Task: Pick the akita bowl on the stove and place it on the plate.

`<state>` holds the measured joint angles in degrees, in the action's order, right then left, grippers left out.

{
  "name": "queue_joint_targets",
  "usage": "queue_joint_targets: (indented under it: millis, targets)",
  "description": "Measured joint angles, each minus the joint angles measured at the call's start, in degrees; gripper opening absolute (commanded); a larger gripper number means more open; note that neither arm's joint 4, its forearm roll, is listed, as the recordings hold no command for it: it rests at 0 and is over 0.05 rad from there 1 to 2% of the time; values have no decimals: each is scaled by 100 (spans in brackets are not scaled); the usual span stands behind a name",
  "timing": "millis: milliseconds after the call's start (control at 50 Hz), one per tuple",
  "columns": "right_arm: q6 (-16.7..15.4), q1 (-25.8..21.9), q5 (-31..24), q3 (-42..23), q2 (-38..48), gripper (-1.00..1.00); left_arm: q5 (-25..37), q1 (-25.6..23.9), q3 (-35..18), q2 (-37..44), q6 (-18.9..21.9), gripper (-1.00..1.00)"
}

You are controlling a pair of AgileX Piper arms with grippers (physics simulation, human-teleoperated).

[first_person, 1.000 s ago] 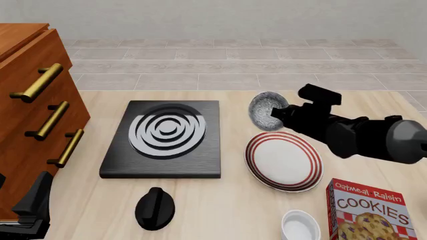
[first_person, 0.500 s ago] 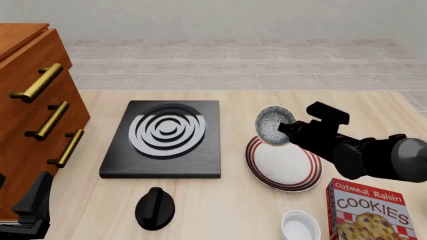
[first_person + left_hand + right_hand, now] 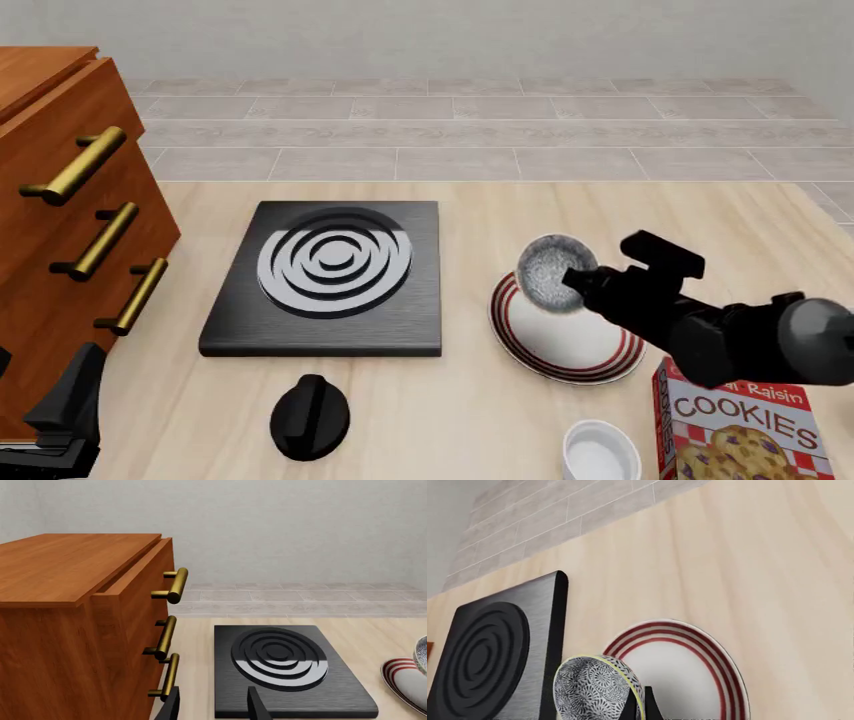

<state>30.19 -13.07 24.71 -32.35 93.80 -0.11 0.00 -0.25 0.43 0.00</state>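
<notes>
- The right gripper (image 3: 577, 283) is pinched shut on the rim of the akita bowl (image 3: 547, 272), holding it tilted over the plate's (image 3: 567, 352) stove-side edge; whether it touches the plate I can't tell.
- The stove (image 3: 326, 279) sits just beside the plate, burner bare.
- A cookies box (image 3: 741, 420) and a white cup (image 3: 599, 452) sit near the plate, on its side away from the wall.
- The left gripper (image 3: 212, 707) is parked with fingers apart, holding nothing, by the wooden drawers (image 3: 64, 210), across the stove from the plate.
- A black knob (image 3: 310, 415) lies near the stove.
</notes>
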Motion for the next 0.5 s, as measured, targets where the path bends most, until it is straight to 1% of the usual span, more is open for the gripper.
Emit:
queue_joint_targets:
  millis: [500]
  targets:
    - [137, 62, 395, 236, 314, -100, 0, 0, 0, 0, 0, 100]
